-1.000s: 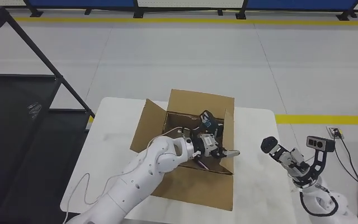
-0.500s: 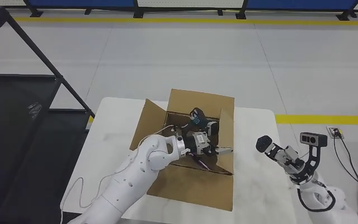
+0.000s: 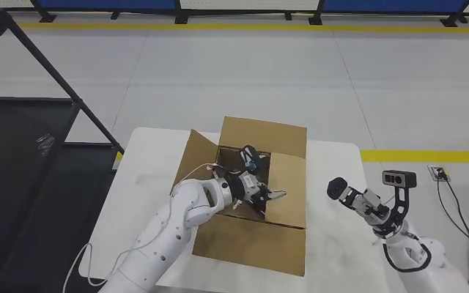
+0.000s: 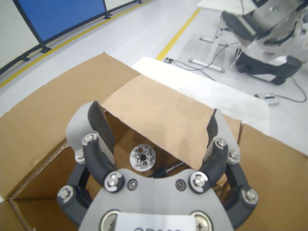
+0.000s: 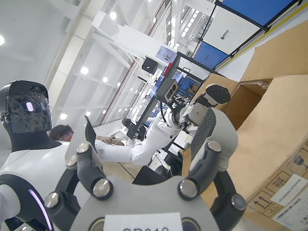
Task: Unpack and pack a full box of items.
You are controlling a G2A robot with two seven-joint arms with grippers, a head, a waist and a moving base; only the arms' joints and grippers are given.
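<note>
An open cardboard box (image 3: pixel 249 245) stands on the white table (image 3: pixel 146 176). My left gripper (image 3: pixel 272 195) is inside its opening, open, with the edge of the box's right flap (image 4: pixel 163 111) lying between its fingers (image 4: pixel 98 123). On the box floor below lie a round metal disc (image 4: pixel 143 156) and a dark rod-like part (image 4: pixel 168 168). My right gripper (image 3: pixel 335 189) hangs open and holds nothing, over the table to the right of the box (image 5: pixel 264 126), tilted upward.
The right flap (image 3: pixel 287 187) leans in over the opening; the left flap (image 3: pixel 192 165) stands outward. Bare tabletop lies on both sides of the box. A black metal frame (image 3: pixel 51 73) stands beyond the table's left edge.
My left gripper has drawn leftward within the box, and the right flap has swung inward over the opening. The right arm has shifted a little toward the box.
</note>
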